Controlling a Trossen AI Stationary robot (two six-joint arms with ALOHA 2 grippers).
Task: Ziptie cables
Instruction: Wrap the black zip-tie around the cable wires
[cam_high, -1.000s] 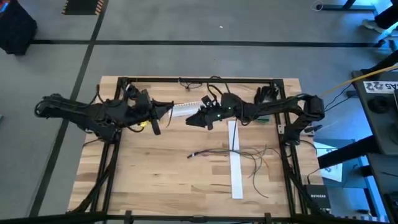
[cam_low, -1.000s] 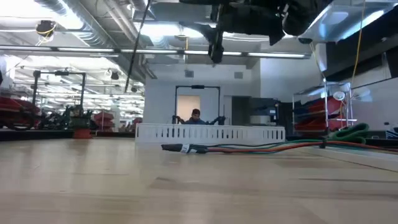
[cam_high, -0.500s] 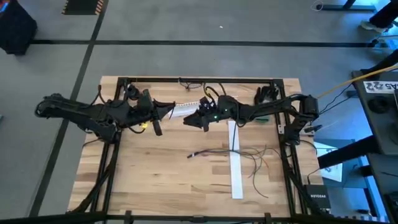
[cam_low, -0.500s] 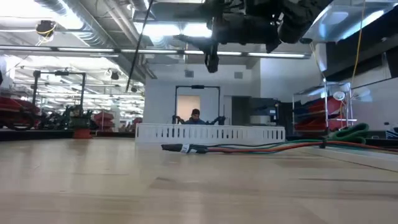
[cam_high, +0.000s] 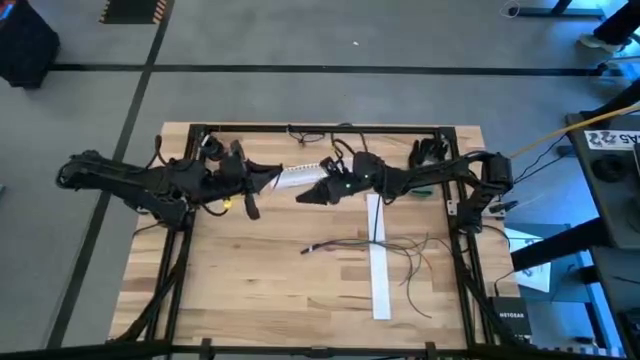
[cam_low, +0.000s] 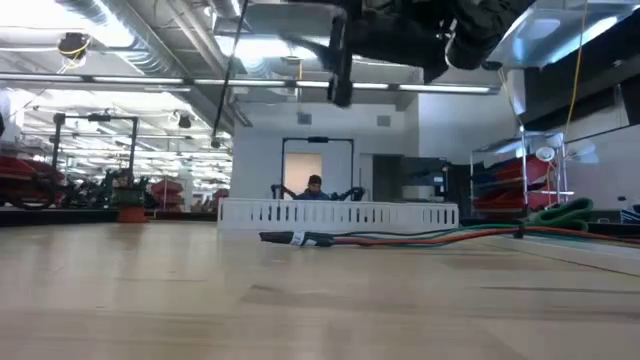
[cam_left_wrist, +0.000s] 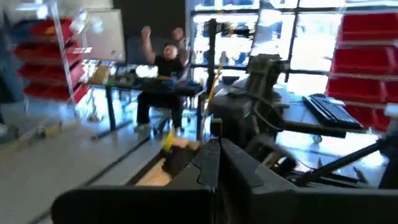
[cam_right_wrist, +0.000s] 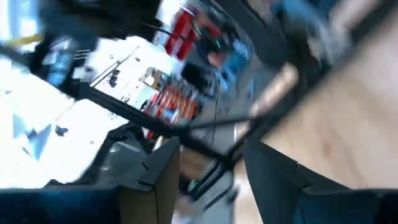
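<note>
both claws raised over the far half of the counter, cables on the surface

my left claw (cam_high: 270, 178) is held above the far-left part of the counter (cam_high: 250, 280), pointing toward the centre. in the left wrist view its two dark fingers (cam_left_wrist: 208, 167) lie pressed together with no gap, so i report it as closed, with a thin black zip tie between them.

my right claw (cam_high: 305, 195) is held above the middle of the far half of the counter, pointing toward my left claw. the two tips are near each other but apart. in the right wrist view its fingers (cam_right_wrist: 158, 168) stand spread with a clear gap, so it is open and carries nothing.

the cables (cam_high: 415, 262) lie loose on the counter in the near-right area, well apart from both claws. the thin strands curve and cross; one bundled end (cam_high: 312, 249) reaches toward the centre. a long white strip (cam_high: 379, 270) lies flat on the counter, running from the far side to the near side, and the cables cross it. in the low view the cables (cam_low: 400, 239) rest flat on the wood.

a white slotted panel (cam_high: 296, 176) lies between the two claws at the far side. a seated person (cam_low: 314, 188) shows in the room beyond the counter.
</note>
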